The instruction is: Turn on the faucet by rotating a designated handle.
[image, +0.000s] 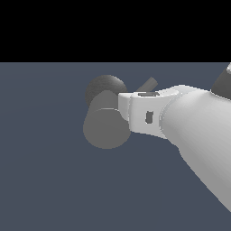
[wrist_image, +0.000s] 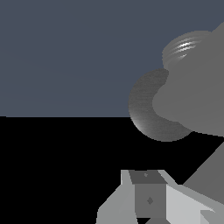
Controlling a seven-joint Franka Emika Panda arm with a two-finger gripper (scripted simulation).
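The stubby matte grey metal cylinder of the faucet [image: 105, 128] shows its flat round end face in the exterior view, with a darker rounded base [image: 104, 86] behind it. The thin straight silver-grey rod handle [image: 148, 84] rises tilted just beside it, toward the exterior view's right. The white glossy robot arm [image: 198, 131] reaches in from that side; its claw [image: 124, 110] is at the rod handle. I cannot tell whether the claw is released or clenched.
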